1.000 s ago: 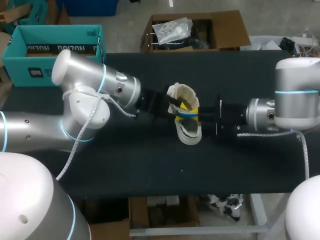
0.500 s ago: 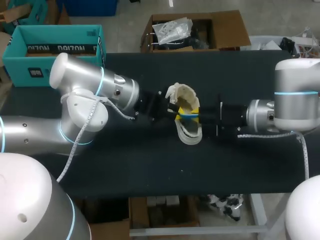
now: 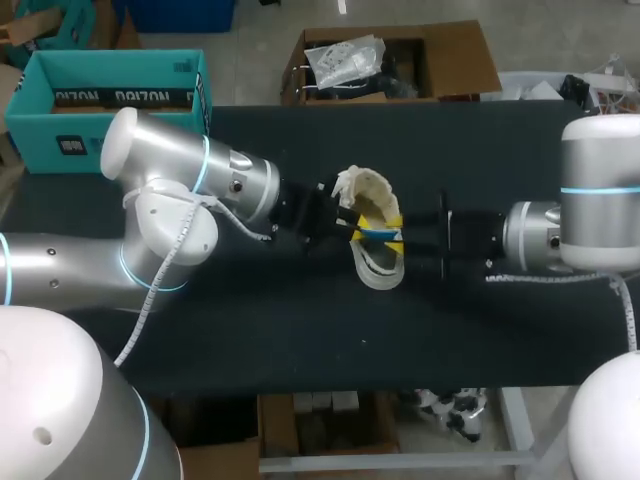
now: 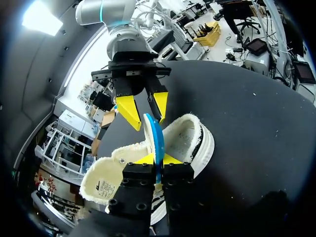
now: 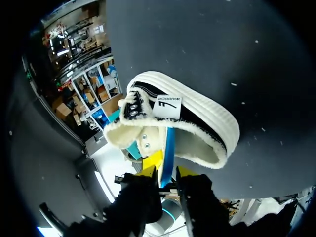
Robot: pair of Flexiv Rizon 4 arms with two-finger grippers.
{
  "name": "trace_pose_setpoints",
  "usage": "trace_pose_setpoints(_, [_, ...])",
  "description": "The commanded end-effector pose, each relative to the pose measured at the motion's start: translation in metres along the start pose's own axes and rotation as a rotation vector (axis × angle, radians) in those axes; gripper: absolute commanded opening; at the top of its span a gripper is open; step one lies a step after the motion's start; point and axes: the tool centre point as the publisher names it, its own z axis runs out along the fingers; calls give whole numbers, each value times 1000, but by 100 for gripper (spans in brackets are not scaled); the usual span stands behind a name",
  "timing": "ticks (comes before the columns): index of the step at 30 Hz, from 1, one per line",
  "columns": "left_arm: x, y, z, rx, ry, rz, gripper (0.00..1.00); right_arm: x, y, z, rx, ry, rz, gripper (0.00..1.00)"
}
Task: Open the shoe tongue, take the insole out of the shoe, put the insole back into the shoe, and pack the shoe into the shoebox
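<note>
A cream fleece-lined shoe (image 3: 372, 262) with a white sole stands upright mid-table. A blue insole (image 3: 377, 232) stands out of its mouth. My left gripper (image 3: 350, 218) comes in from the left and is shut on the insole's lower part (image 4: 156, 143), its tips (image 4: 158, 159) pinching it at the shoe's collar (image 4: 190, 136). My right gripper (image 3: 393, 233) faces it from the right, open. Its yellow fingers (image 4: 129, 109) straddle the insole's free end with gaps on both sides. In the right wrist view the insole (image 5: 169, 148) rises between my right gripper (image 5: 167, 170) from the shoe (image 5: 197, 118). The teal shoebox (image 3: 110, 95) stands open at the back left.
The black tabletop (image 3: 300, 330) spreads wide in front of the shoe and to both sides. My left arm's large elbow (image 3: 165, 215) hangs over the table's left half. Nothing else lies on the cloth near the shoe.
My left gripper has shut on the insole. My right gripper has spread its fingers off the insole and drawn back a little to the right. The shoe has stayed put.
</note>
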Motion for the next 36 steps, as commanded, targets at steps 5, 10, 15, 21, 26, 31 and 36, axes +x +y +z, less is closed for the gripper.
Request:
trace_pose_setpoints(5, [0, 0, 1, -4, -14, -2, 0, 1, 2, 8, 8, -14, 3, 1])
trace_pose_setpoints(10, [0, 0, 0, -4, -15, 2, 0, 1, 4, 10, 12, -18, 5, 30])
trace_pose_setpoints(15, [-1, 0, 0, -2, -14, 5, 0, 1, 4, 10, 12, -22, 7, 18])
trace_pose_setpoints(21, [-3, 5, 4, -12, -13, 1, 0, 1, 7, 15, 15, -29, 10, 0])
trace_pose_setpoints(26, [-2, 20, 11, -31, -9, -26, 0, -3, 19, 26, 6, -49, 28, 0])
trace_pose_setpoints(31, [-2, 25, 12, -29, -14, -43, 0, -5, 26, 35, -8, -71, 34, 0])
trace_pose_setpoints(36, [-3, 20, 3, -12, -23, -43, 67, -6, 25, 30, -23, -82, 22, 0])
